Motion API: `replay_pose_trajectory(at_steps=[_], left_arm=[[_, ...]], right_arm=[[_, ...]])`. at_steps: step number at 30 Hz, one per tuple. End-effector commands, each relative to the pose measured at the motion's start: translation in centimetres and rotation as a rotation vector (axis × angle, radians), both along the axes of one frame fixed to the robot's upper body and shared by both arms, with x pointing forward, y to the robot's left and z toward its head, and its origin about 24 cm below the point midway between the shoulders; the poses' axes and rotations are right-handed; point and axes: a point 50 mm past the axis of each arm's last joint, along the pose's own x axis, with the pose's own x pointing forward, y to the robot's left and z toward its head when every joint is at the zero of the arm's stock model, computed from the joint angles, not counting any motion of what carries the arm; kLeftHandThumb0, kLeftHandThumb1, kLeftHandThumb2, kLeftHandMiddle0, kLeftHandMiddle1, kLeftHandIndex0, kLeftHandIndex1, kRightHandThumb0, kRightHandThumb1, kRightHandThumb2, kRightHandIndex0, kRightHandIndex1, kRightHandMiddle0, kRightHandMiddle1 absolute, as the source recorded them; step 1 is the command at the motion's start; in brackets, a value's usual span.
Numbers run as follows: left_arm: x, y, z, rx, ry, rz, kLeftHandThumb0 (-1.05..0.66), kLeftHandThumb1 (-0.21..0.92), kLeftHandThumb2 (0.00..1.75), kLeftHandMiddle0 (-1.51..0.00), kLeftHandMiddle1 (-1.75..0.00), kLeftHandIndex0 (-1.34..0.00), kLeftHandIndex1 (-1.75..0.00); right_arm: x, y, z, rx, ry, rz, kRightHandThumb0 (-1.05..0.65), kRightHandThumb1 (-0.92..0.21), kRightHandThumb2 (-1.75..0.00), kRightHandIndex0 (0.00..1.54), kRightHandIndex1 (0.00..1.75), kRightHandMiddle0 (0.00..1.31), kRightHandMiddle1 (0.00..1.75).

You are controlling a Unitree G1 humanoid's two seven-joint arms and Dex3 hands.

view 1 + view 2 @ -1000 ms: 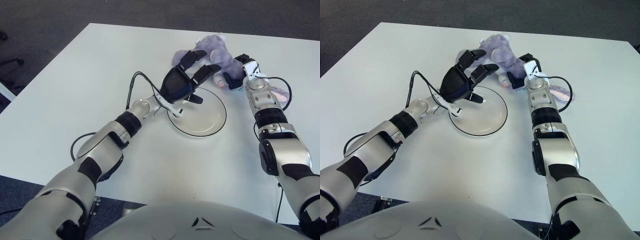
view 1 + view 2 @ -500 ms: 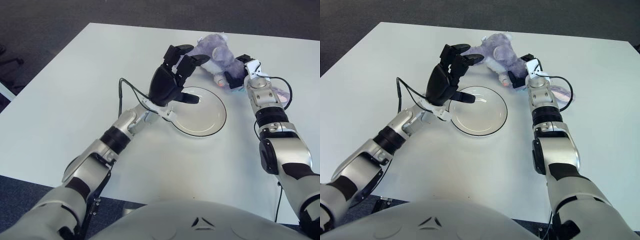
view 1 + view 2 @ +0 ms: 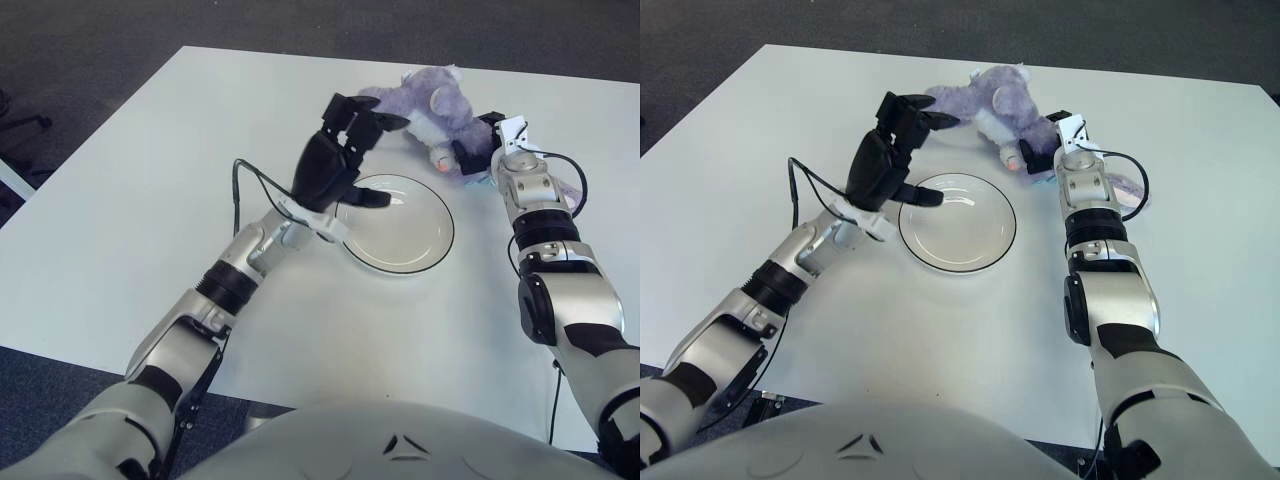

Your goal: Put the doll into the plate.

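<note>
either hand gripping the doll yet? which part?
Yes, the right hand. Left hand reaches the purple plush doll at its left end, right hand at its lower right; only the right is closed on it.

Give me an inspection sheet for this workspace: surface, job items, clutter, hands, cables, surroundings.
Surface: white table, nothing spilled.
Job's things: purple doll lies on the table beyond the plate, not in it; the plate holds nothing.
Clutter: none; the pale pink item partly hidden behind the right forearm is the doll's ear.
Hands: left hand raised above the plate's left rim, fingers reaching toward the doll, holding nothing. Right hand against the doll's near side, gripping it.
Cables: black cable loops from the left wrist; another loops by the right wrist.
Surroundings: dark carpet around the table.
</note>
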Motion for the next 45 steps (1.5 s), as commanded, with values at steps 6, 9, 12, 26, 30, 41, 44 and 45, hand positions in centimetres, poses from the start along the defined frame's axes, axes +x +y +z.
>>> replay_pose_trajectory(at_steps=[6,9,12,26,30,41,44,45], left_arm=[[0.9,0.9,-0.8,0.045,-0.030,0.089,-0.55,0.52,1.14,0.00,-0.99,0.00,-1.27],[1.3,1.1,-1.1,0.066,-0.040,0.118,-0.56,0.52,1.15,0.00,-1.00,0.00,-1.32],[1.5,1.2,-1.2,0.083,-0.051,0.140,-0.55,0.50,1.16,0.00,-1.01,0.00,-1.35],[2.9,2.0,-2.0,0.165,-0.127,0.281,-0.59,0.57,1.08,0.00,-1.02,0.00,-1.27],[3.4,2.1,-2.1,0.186,-0.148,0.316,-0.59,0.59,1.06,0.00,-1.07,0.00,-1.28],[4.3,2.3,-2.9,0.203,-0.182,0.373,-0.54,0.55,1.05,0.00,-1.10,0.00,-1.27],[4.5,2.3,-3.0,0.206,-0.210,0.387,-0.53,0.53,1.05,0.00,-1.08,0.00,-1.20],[4.6,2.3,-3.0,0.209,-0.223,0.392,-0.52,0.53,1.05,0.00,-1.07,0.00,-1.19]], right_arm=[[0.8,0.8,2.0,0.002,0.066,0.060,0.00,0.00,-1.63,0.90,1.59,0.63,1.75],[0.8,0.9,3.0,-0.002,0.078,0.091,0.00,0.01,-1.64,0.91,1.59,0.64,1.75],[0.6,0.9,3.4,-0.007,0.088,0.126,0.00,0.02,-1.65,0.91,1.59,0.65,1.75],[-0.1,2.0,8.0,0.037,0.129,0.281,0.00,0.04,-1.66,0.94,1.55,0.66,1.75],[-0.3,2.1,8.9,0.134,0.175,0.274,0.00,0.03,-1.62,0.97,1.45,0.67,1.75],[-0.7,2.5,9.6,0.130,0.208,0.288,0.00,0.02,-1.57,0.98,1.36,0.68,1.75],[-0.9,2.8,10.2,0.087,0.206,0.296,0.00,0.02,-1.57,0.98,1.37,0.67,1.75],[-1.0,3.0,10.7,0.076,0.201,0.302,0.00,0.01,-1.57,0.98,1.37,0.67,1.75]])
